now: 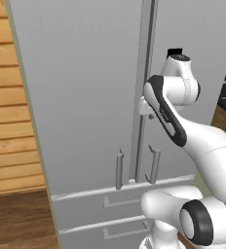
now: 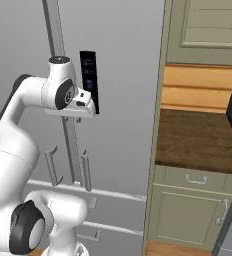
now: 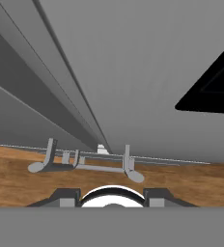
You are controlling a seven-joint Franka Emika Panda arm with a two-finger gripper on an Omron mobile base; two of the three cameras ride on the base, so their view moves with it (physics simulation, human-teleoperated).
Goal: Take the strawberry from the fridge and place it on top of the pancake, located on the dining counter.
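You can't see the strawberry here; by the task it sits inside the fridge (image 1: 85, 87), and both French doors are shut, so the berry is sealed away behind them. That is why the arm is raised against the fridge front — its hand sits close to the seam between the two doors, well above the slim vertical handles (image 2: 73, 145), most likely lining up to pull a door open. In the hand view the camera looks down along the door face to the handle ends and the wood floor (image 3: 181, 185) below. The fingers' (image 3: 68, 197) tips barely show at the bottom edge of that view; they stand apart with nothing between them, though you cannot tell how wide. A dark control panel (image 2: 89, 80) sits on the right door. Around the fridge: pale wood-plank wall (image 1: 8, 121) to the left, a brown-topped counter (image 2: 198, 140) on green cabinets to the right.
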